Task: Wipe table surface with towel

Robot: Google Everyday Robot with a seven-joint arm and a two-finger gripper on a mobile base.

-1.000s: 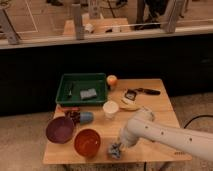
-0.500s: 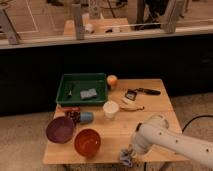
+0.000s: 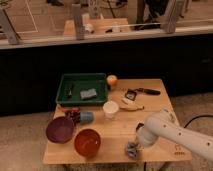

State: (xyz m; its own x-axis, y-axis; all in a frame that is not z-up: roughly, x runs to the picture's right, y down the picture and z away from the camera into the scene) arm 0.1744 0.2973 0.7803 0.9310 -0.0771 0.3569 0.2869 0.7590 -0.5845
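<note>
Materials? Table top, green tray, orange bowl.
Table top: looks like light wood, matte tan. Green tray: probably plastic, uniform colour, moulded walls. Orange bowl: smooth plastic or ceramic, can't tell which. Gripper is at the table's front edge, right of the bowl.

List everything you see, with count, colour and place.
table: 1, light wood, centre
tray: 1, green, table's back left
pad: 1, grey, inside tray
orange fruit: 1, orange, right of tray
white cup: 1, white, table middle
blue cup: 1, blue, left of white cup
banana: 1, yellow, right of white cup
black tool: 1, black, back right
purple bowl: 1, purple, front left
orange bowl: 1, orange, beside purple bowl
towel: 1, grey, front edge, under gripper
arm: 1, white, reaching from right
gripper: 1, grey, at towel
</note>
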